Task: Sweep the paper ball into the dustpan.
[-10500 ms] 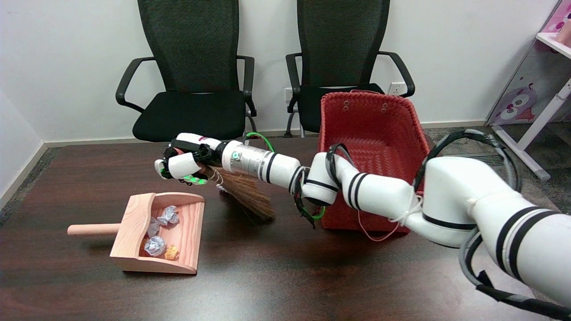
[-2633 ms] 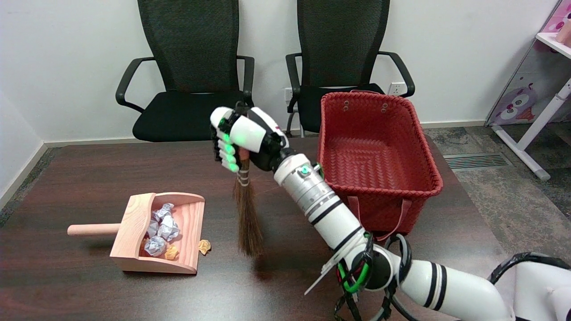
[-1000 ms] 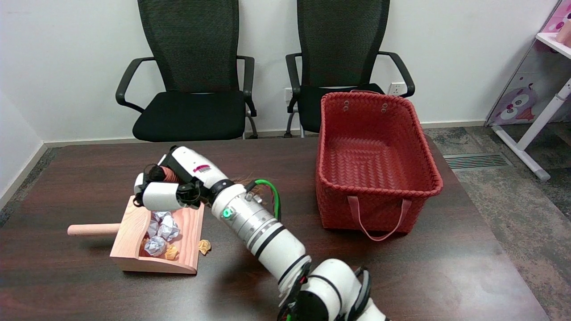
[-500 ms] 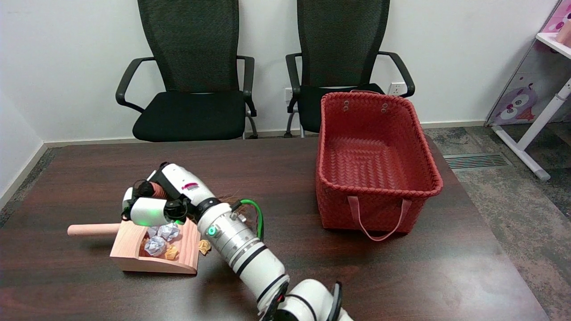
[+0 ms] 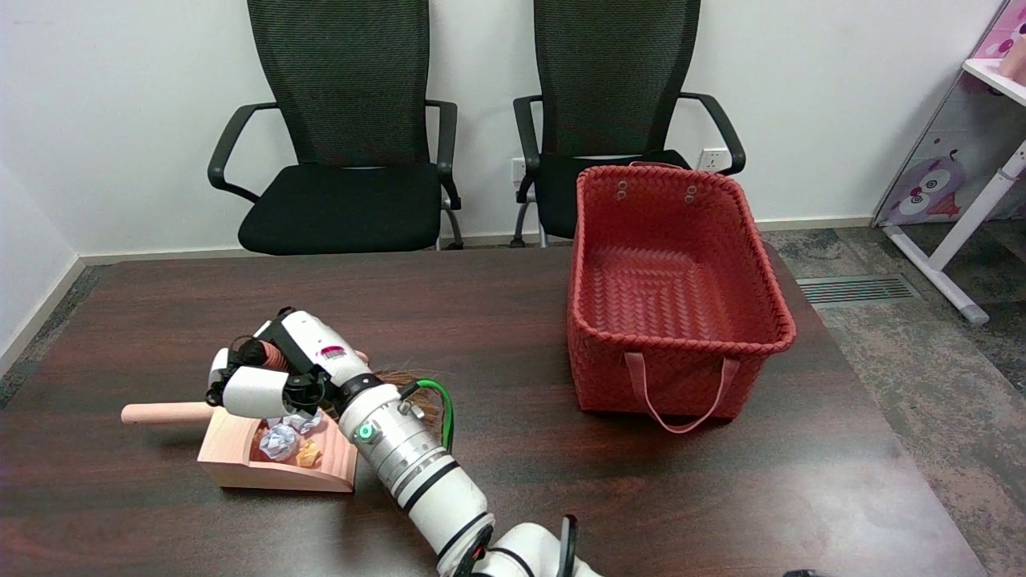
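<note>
The wooden dustpan (image 5: 240, 469) lies at the table's front left, its round handle (image 5: 164, 413) pointing left. Crumpled paper balls lie inside it, a grey-white one (image 5: 280, 439) and a small orange one (image 5: 309, 455) among them. My right hand (image 5: 272, 373) hovers over the pan's back part and grips the small broom by its handle. The broom's brown bristles (image 5: 393, 377) show just behind my wrist, pointing right. My forearm (image 5: 401, 457) crosses the pan's right side and hides the table beside its mouth.
A red woven basket (image 5: 681, 346) stands on the right half of the dark table (image 5: 513, 320), about a hand's length from my arm. Two black office chairs (image 5: 345, 160) stand behind the far edge.
My hand with the broom has moved down and left, toward the near edge, over the dustpan. My forearm now covers the small orange ball that lay just right of the pan's mouth.
</note>
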You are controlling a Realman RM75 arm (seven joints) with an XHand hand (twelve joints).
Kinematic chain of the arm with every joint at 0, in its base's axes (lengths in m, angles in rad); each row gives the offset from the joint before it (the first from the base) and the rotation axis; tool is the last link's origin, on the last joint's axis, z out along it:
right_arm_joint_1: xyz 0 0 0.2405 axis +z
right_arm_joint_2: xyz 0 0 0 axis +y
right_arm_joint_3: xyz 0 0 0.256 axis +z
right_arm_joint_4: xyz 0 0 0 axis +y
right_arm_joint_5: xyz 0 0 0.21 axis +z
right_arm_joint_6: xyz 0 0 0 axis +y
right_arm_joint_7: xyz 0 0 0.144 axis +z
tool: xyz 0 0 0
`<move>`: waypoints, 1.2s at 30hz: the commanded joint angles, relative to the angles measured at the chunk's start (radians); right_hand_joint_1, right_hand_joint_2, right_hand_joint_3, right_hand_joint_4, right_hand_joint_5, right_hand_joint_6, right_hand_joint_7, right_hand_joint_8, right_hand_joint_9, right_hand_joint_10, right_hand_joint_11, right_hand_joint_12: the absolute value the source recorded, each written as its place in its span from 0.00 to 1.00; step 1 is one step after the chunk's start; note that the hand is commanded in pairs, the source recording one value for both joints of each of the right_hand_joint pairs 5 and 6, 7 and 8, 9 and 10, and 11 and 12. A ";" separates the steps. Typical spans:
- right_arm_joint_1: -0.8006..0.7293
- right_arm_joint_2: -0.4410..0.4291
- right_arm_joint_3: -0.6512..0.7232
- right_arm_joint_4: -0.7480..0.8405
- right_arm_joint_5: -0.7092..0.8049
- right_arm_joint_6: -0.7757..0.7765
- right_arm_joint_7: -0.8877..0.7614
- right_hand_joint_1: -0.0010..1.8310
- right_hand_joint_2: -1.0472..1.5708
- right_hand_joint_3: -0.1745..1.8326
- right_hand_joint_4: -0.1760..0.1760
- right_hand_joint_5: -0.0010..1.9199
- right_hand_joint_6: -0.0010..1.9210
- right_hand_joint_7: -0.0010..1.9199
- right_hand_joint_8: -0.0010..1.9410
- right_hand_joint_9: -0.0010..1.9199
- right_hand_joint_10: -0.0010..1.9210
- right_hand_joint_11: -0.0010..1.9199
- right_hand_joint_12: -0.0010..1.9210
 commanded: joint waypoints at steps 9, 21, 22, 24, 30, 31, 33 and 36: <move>0.164 -0.015 -0.253 0.290 0.347 -0.389 0.520 0.38 0.83 1.00 0.52 1.00 1.00 1.00 0.99 1.00 1.00 1.00 1.00; 0.178 0.008 -0.251 0.263 0.449 -0.392 0.831 0.40 0.75 0.95 0.51 1.00 1.00 1.00 0.99 1.00 1.00 1.00 1.00; 0.178 0.012 -0.248 0.257 0.450 -0.394 0.837 0.41 0.74 0.94 0.51 1.00 1.00 1.00 0.99 1.00 1.00 1.00 1.00; 0.178 0.022 -0.247 0.243 0.463 -0.405 0.836 0.41 0.74 0.93 0.51 1.00 1.00 1.00 0.99 1.00 1.00 1.00 1.00; 0.182 0.070 -0.252 0.187 0.472 -0.431 0.831 0.41 0.74 0.91 0.50 1.00 1.00 1.00 0.99 1.00 1.00 1.00 1.00; 0.181 0.079 -0.254 0.176 0.472 -0.438 0.829 0.41 0.74 0.90 0.50 1.00 1.00 1.00 0.99 1.00 1.00 1.00 1.00; 0.176 0.100 -0.256 0.143 0.472 -0.462 0.818 0.41 0.75 0.89 0.50 1.00 1.00 1.00 0.99 1.00 1.00 1.00 1.00; 0.166 0.132 -0.258 0.090 0.472 -0.488 0.808 0.41 0.76 0.88 0.50 1.00 1.00 1.00 0.99 1.00 1.00 1.00 1.00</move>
